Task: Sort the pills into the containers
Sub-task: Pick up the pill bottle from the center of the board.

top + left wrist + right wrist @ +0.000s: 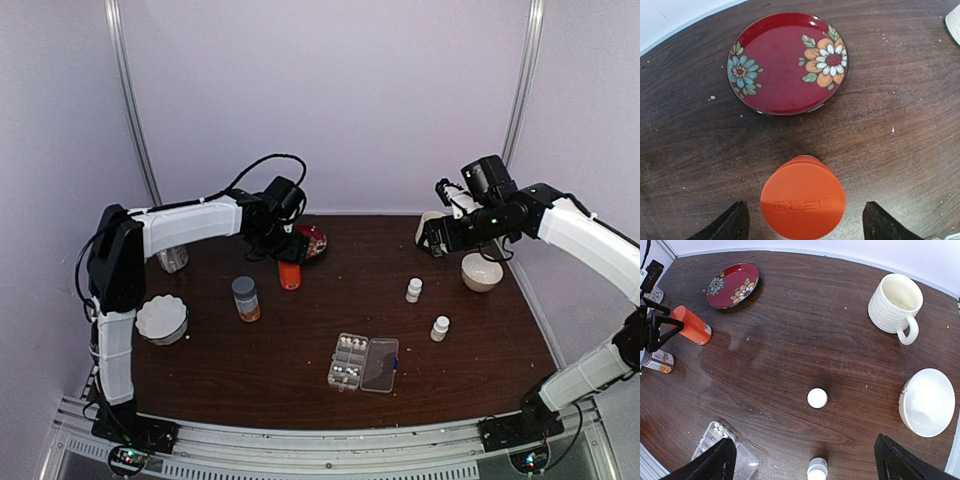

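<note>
The clear organiser box (362,362) lies open at the table's front centre, lid folded out to the right. Several whitish pills (718,428) rest in its compartments on the left side. My left gripper (804,227) is open at the back left, straddling the cap of the upright orange bottle (803,198); there is a gap on each side between finger and cap. My right gripper (807,465) hangs open high above the right half of the table with nothing between its fingers. One small white bottle (817,398) stands below it and another (817,470) nearer the front.
A red flowered plate (787,62) lies just behind the orange bottle. A white mug (894,302) and a white bowl (927,402) sit at the back right. On the left stand an amber bottle with a grey cap (245,298), a ruffled white bowl (161,318) and a jar (172,259).
</note>
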